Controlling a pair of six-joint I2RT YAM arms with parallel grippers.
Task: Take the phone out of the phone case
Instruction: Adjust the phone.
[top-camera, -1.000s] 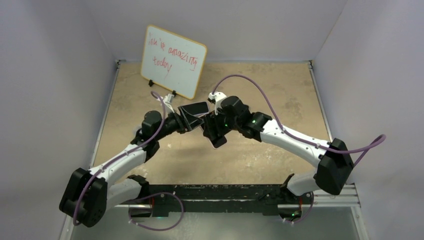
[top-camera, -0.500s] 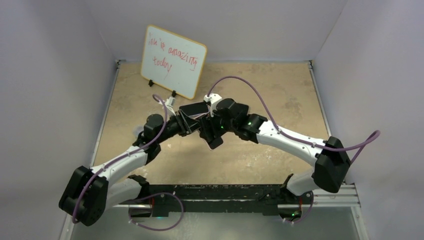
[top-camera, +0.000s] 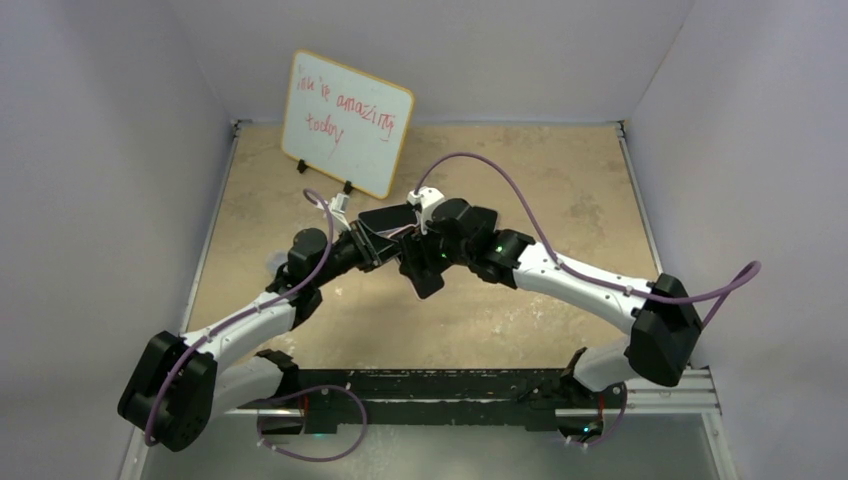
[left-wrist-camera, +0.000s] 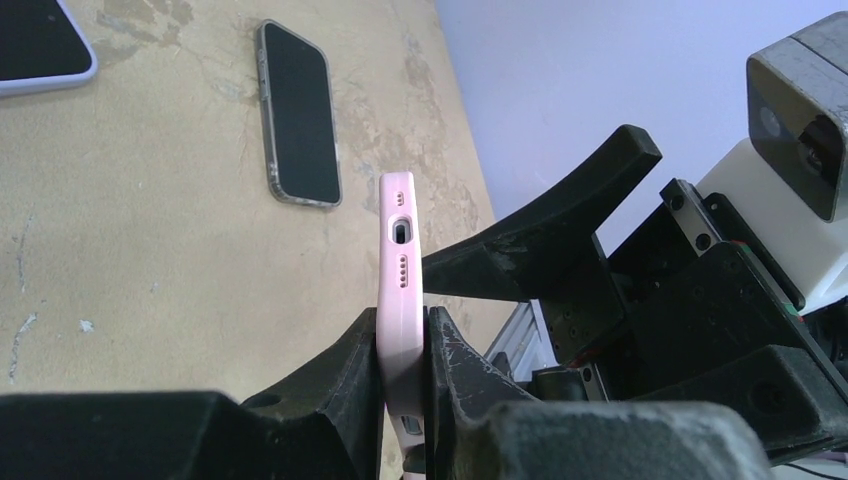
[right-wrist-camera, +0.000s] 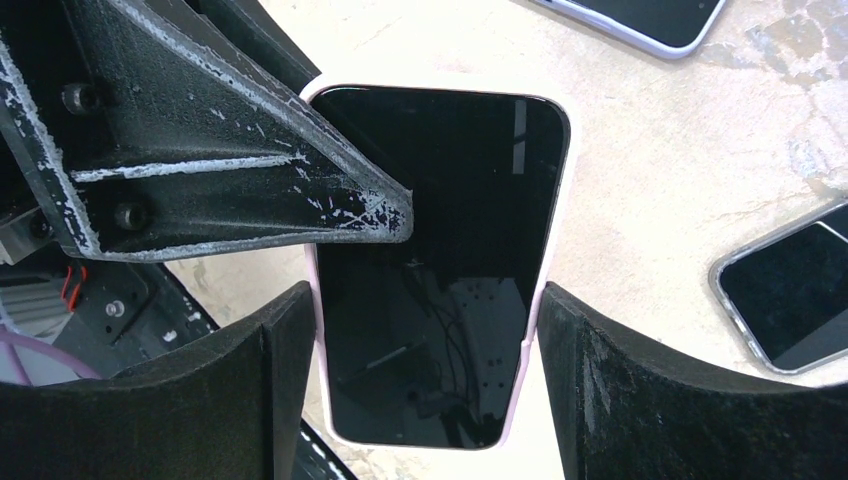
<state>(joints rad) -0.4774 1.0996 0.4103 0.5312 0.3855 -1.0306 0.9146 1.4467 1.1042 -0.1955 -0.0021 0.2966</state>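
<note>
The phone (right-wrist-camera: 440, 250), black screen in a pink case (left-wrist-camera: 400, 260), is held in the air above the table. My left gripper (left-wrist-camera: 403, 325) is shut on it, one finger on the screen and one on the back. My right gripper (right-wrist-camera: 425, 330) is shut on the phone's lower part. Its left finger (right-wrist-camera: 280, 370) touches the case's edge; its right finger (right-wrist-camera: 600, 380) touches the other edge. In the top view the phone (top-camera: 385, 218) sits between the left gripper (top-camera: 372, 245) and the right gripper (top-camera: 412, 262) at the table's middle.
Two other phones lie on the table below: a dark one in a clear case (left-wrist-camera: 298, 125) and one in a pale case (left-wrist-camera: 40, 45). They also show in the right wrist view (right-wrist-camera: 790, 290) (right-wrist-camera: 650, 20). A whiteboard (top-camera: 345, 123) stands at the back left.
The right arm has moved slightly left with the phone; the left gripper has closed on it. In the last half second almost nothing else moved.
</note>
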